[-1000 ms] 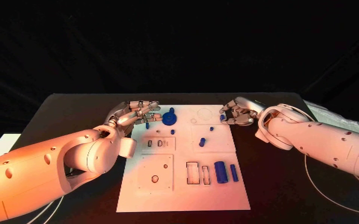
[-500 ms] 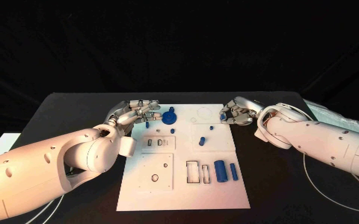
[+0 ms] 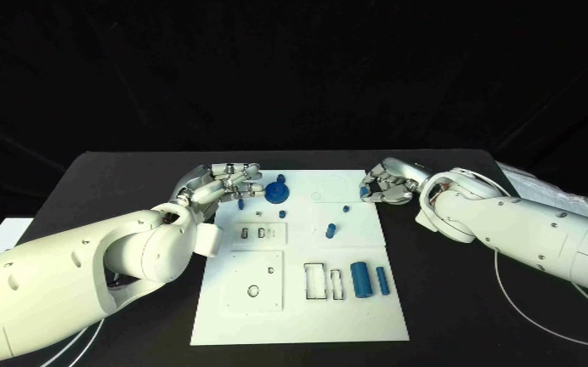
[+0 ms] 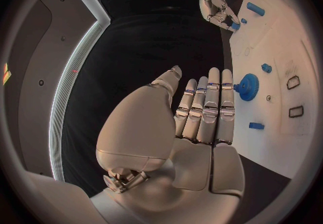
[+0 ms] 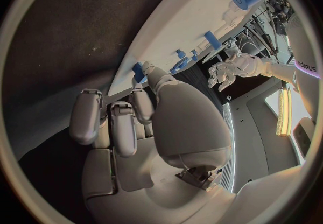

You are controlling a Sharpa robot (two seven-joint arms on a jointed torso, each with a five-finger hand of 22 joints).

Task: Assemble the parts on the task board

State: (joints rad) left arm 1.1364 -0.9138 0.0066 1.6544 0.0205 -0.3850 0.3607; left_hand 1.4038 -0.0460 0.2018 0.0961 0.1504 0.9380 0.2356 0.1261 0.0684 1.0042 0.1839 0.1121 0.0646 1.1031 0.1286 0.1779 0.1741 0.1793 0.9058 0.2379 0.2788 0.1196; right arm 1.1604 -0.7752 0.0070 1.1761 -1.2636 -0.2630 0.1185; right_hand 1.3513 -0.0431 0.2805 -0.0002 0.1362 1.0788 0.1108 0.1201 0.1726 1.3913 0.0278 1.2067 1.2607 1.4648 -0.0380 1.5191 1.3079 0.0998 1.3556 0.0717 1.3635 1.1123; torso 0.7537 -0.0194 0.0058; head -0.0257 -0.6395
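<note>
The white task board point(image 3: 300, 316) lies in the middle of the black table. A blue gear part point(image 3: 277, 190) stands near its far left corner, also seen from the left wrist point(image 4: 248, 86). My left hand point(image 3: 227, 182) hovers just left of the gear, fingers straight and together point(image 4: 205, 111), holding nothing. My right hand point(image 3: 390, 182) is at the board's far right edge and pinches a small blue part point(image 3: 365, 190) between thumb and fingertip point(image 5: 138, 71). Two blue cylinders point(image 3: 360, 279) lie near the board's front right.
Small blue pieces point(image 3: 330, 231) dot the board's middle. Rectangular slots point(image 3: 316, 282) and a round hole point(image 3: 254, 291) open in its near half. A white cable point(image 3: 509, 295) loops on the table at the right. A pale object point(image 3: 537, 185) sits at the far right corner.
</note>
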